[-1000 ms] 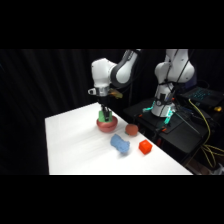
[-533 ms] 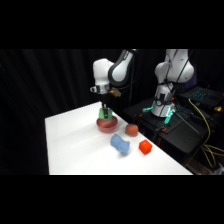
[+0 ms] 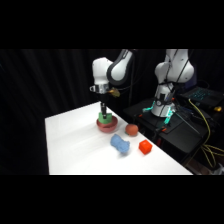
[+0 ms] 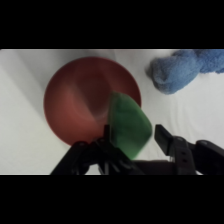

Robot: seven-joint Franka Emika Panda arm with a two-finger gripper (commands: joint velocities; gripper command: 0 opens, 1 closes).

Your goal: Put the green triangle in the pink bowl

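Green and chunky, the triangle [image 4: 129, 125] fills the middle of the wrist view: a bright block with softly rounded edges, narrower at its upper end and swelling to a broad, blunt lower end, its face smooth and even in colour. The gripper [image 4: 135, 142] is opening around it, one black finger [image 4: 165, 136] to its right side and the other to its left, so the block sits between them. It is over the pink bowl [image 4: 80, 107], above the bowl's right-hand part as the wrist camera sees it, with the lower end of the block reaching past the rim.

The bowl is shallow and round, pinkish-red, and much wider than the block. From the side, the green triangle [image 3: 104, 118] shows just over the bowl [image 3: 107, 125], right under the gripper [image 3: 103, 110]; whether it touches the bowl's floor cannot be told.

Beside the bowl, towards the near edge of the white table [image 3: 75, 145], lies a blue lumpy block [image 3: 120, 145]. A brownish-red round block [image 3: 132, 130] sits just to the right of the bowl in the side view, and an orange-red block [image 3: 145, 147] lies farther out beyond it, well apart from the bowl.
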